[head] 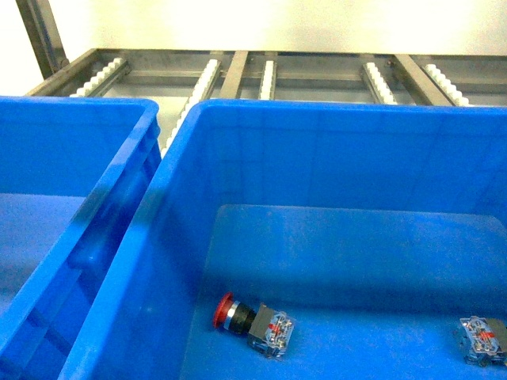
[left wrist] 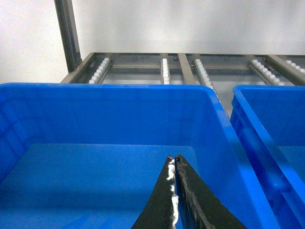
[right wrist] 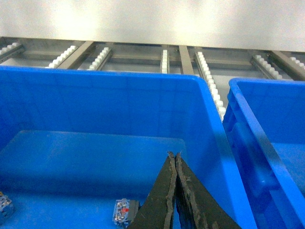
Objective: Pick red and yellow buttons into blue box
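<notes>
Two deep blue boxes stand side by side. The red button (head: 236,315) lies on its side on the floor of the right box (head: 341,158), cap to the left. A second clear contact block (head: 482,340) lies at the right edge, its cap out of view. No yellow cap shows anywhere. The left box (head: 79,142) shows a bare floor. My left gripper (left wrist: 174,158) hangs shut and empty over that bare box (left wrist: 105,114). Also shut and empty, my right gripper (right wrist: 174,155) is above the box (right wrist: 105,102) holding one contact block (right wrist: 125,211) and another (right wrist: 4,204). Neither gripper appears in the head view.
A metal roller rack (head: 269,75) runs behind the boxes, with a white wall beyond. A grey upright post (left wrist: 66,33) stands at the rack's left end. Another blue crate (right wrist: 271,124) sits to the right in the right wrist view.
</notes>
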Available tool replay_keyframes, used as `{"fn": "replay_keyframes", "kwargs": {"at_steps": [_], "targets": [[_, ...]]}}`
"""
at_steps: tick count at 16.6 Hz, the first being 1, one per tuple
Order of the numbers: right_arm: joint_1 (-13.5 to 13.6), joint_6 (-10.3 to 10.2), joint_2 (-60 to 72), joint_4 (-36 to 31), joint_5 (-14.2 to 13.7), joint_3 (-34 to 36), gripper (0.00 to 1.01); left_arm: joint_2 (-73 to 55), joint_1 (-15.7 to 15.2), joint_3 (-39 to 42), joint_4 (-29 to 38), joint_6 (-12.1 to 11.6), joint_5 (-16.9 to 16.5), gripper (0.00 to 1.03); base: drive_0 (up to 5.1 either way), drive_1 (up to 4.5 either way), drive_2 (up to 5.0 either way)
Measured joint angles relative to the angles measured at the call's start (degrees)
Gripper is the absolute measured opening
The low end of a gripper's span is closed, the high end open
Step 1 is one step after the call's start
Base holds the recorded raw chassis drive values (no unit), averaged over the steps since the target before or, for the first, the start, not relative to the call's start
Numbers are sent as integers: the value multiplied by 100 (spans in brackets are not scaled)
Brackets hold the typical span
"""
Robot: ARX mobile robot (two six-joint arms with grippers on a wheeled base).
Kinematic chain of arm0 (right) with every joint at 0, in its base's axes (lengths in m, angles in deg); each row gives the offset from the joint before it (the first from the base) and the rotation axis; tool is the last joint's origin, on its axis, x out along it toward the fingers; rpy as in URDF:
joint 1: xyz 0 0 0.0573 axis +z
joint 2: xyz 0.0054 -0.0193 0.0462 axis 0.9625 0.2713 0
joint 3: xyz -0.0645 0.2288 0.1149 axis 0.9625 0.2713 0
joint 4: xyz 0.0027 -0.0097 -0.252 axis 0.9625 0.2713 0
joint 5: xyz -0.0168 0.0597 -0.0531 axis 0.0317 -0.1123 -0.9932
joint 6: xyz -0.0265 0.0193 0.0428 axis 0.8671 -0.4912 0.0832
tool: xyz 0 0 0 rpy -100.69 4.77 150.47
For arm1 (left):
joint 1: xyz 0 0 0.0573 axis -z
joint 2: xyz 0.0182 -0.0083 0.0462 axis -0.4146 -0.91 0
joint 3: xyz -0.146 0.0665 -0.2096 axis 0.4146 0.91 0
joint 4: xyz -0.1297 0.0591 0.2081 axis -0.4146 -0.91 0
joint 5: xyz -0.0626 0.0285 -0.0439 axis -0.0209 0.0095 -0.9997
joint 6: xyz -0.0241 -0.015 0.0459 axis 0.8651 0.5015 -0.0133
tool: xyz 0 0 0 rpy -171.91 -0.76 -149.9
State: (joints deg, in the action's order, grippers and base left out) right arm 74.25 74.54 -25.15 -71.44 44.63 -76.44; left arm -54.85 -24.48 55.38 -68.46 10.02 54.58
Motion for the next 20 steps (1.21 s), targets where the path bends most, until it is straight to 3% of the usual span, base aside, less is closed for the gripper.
{"fn": "replay_keyframes", "kwargs": {"at_steps": [9, 10, 13, 18, 20], "targets": [[0, 0, -44, -13, 0, 0, 2, 175, 0, 186, 20, 2, 2, 3, 0, 0, 0], [0, 7, -44, -13, 0, 0, 13, 175, 0, 186, 20, -2, 2, 17, 0, 0, 0], [0, 7, -44, -13, 0, 0, 33, 175, 0, 186, 20, 0, 2, 37, 0, 0, 0], [0, 7, -44, -13, 0, 0, 83, 175, 0, 186, 20, 0, 4, 88, 0, 0, 0], [0, 7, -44, -13, 0, 0, 99, 175, 0, 186, 20, -9, 2, 100, 0, 0, 0]]}}
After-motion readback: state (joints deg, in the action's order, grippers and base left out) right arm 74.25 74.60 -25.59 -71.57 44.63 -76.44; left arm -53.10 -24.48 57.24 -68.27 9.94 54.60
